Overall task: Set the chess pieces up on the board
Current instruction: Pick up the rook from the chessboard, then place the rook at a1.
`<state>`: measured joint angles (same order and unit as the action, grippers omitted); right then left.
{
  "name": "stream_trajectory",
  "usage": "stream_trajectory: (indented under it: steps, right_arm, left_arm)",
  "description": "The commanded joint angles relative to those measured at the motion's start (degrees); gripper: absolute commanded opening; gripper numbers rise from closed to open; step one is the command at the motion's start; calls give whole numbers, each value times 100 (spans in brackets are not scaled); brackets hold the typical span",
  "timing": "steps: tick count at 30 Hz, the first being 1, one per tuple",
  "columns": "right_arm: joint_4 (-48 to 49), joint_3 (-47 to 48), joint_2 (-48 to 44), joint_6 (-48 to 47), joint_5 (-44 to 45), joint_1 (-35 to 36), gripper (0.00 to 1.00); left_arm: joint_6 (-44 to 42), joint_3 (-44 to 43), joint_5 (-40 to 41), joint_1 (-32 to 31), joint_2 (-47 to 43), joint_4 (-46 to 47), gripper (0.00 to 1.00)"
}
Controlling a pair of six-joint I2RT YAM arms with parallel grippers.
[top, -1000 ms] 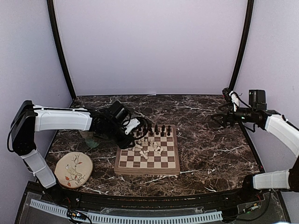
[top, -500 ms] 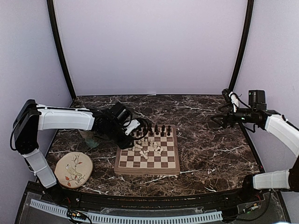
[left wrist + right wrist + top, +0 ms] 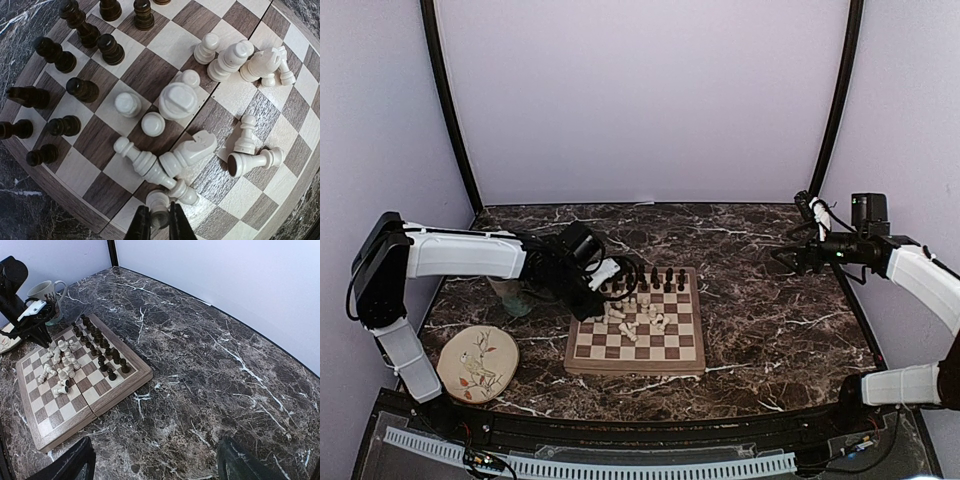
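Note:
The wooden board [image 3: 672, 351] lies mid-table, and shows in the right wrist view too [image 3: 120, 385]. Dark chess pieces [image 3: 82, 90] stand in two rows along its far side [image 3: 660, 280]. Cream chess pieces [image 3: 177, 100] cluster in the middle, some upright, several toppled [image 3: 638, 318]. My left gripper [image 3: 160, 222] is shut on a cream pawn [image 3: 158, 205] near the board's left edge [image 3: 606, 292]. My right gripper [image 3: 152, 462] hangs open, high over bare marble at the right [image 3: 790, 258], nothing between its fingers.
A mug [image 3: 46, 291] stands left of the board behind my left arm. A round bird-patterned plate [image 3: 477, 362] lies at the near left. Dark veined marble [image 3: 770, 320] stretches right of the board. Black frame posts [image 3: 448, 110] rise at the back corners.
My left gripper has closed on a cream pawn at the board's left side and shifted slightly right. The right arm has stayed put.

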<state>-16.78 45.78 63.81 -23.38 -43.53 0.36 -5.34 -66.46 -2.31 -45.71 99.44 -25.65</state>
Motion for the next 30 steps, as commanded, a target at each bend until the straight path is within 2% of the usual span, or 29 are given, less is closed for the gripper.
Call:
stream_trajectory:
  steps: [1,5,10,14,20,25,30]
  right_arm:
    - [35,-34,1,-48,-66,-26,83]
    - [17,-27,-50,-76,-60,-21,83]
    - [0,-28,-96,-79,-100,-22,83]
    - [-36,-4,-88,-127,-106,-19,83]
    - [-71,4,-102,-185,-87,-23,82]
    - [-89,9,-19,-197,-74,-19,82]
    - [-87,2,-26,-212,-23,-22,82]
  left_arm:
    - [18,-193,70,-17,-121,-299,5]
    - [96,-293,212,-25,-430,-520,0]
    - [423,-185,190,-32,-838,-940,0]
    - [971,394,62,-183,-1244,-806,0]
    - [1751,1055,323,-466,-1931,-840,0]
    - [1906,1541,194,-546,-2305,-585,0]
    - [1857,1629,182,-575,-2247,-523,0]
